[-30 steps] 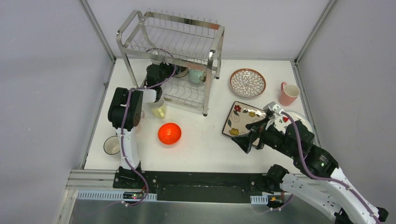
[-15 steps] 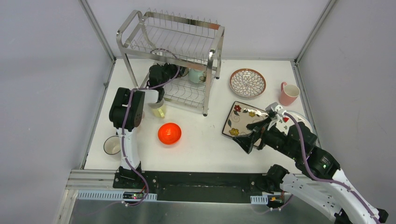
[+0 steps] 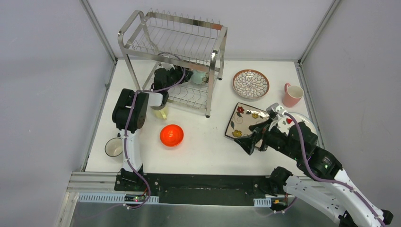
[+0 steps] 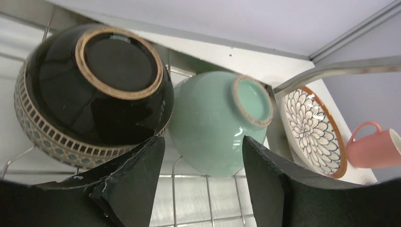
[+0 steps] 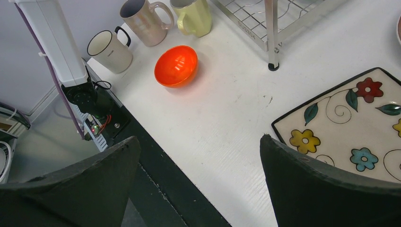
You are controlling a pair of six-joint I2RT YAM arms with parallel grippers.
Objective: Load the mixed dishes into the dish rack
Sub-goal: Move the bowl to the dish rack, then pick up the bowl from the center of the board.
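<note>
The dish rack [image 3: 176,49] stands at the back left. My left gripper [image 3: 178,75] reaches into its lower tier. In the left wrist view this gripper [image 4: 203,139] is open and empty. Just beyond its tips a mint bowl [image 4: 215,120] and a dark patterned bowl [image 4: 92,90] lie bottom-up on the wire shelf [image 4: 208,198]. My right gripper [image 3: 257,135] hovers open over the near edge of the square floral plate [image 3: 243,119], holding nothing. On the table are the orange bowl [image 3: 171,135], yellow-green mug [image 3: 161,112], white mug [image 3: 113,147], petal-pattern plate [image 3: 250,84] and pink mug [image 3: 292,95].
A white red-marked plate [image 3: 302,119] lies partly under the right arm. The right wrist view shows a beige mug [image 5: 143,20] beside the yellow-green mug [image 5: 194,16], a rack leg [image 5: 270,35], and the table's dark front edge [image 5: 156,189] under the open gripper [image 5: 198,139].
My left gripper has pushed further right into the rack's lower tier, towards the mint bowl, and its jaws have widened a little. The right arm has barely shifted.
</note>
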